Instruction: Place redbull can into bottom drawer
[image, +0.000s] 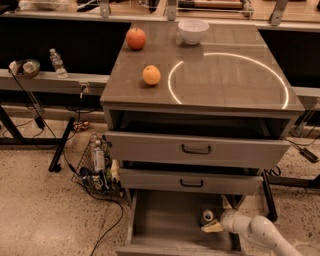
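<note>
While unclenched in the bottom drawer (165, 222), the gripper (216, 215) straddles the redbull can (207, 216).

High frontal camera looks down; gripper (214, 215) inside bottom drawer (165, 220).

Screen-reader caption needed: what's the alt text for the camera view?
The robot's tool is inside the open bottom drawer, at the redbull can. A red fruit, an orange and a white bowl sit on the cabinet top.

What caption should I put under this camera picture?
The gripper is down in the open bottom drawer, at the redbull can.
</note>
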